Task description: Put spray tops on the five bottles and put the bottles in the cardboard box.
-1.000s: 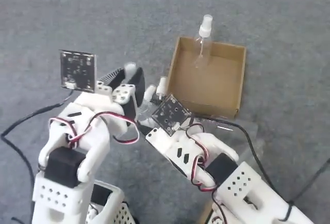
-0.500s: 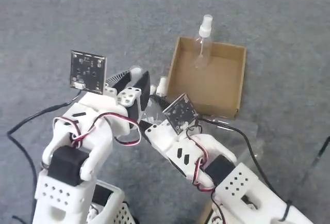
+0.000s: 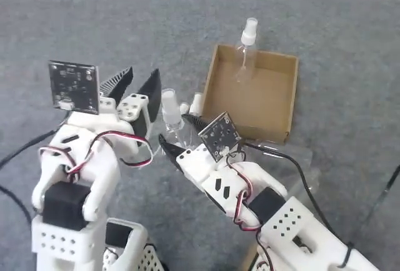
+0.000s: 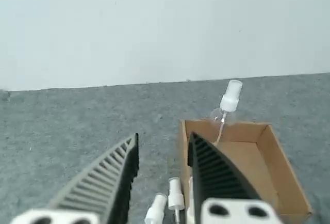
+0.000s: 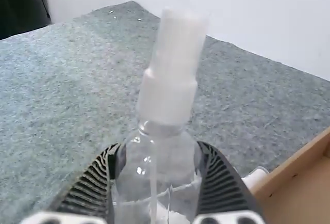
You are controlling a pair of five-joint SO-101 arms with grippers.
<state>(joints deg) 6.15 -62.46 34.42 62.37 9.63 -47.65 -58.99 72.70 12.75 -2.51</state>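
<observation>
Currently the right gripper is clamped on a clear bottle, its ribbed black fingers pressing on either side of the body just below the shoulder. The bottle's long axis runs roughly vertical, and its white spray top is seated on the neck and points upward. It stands close to the cardboard box, just outside the wall nearest the left arm. Whether its base touches the grey mat cannot be told.

The left gripper has its fingers spread apart with nothing between them. It is beside the held bottle, on the side away from the box.

A second clear bottle stands upright inside the box against its far wall, its own spray top uppermost. A few loose spray tops lie on the mat between the held bottle and the box.
</observation>
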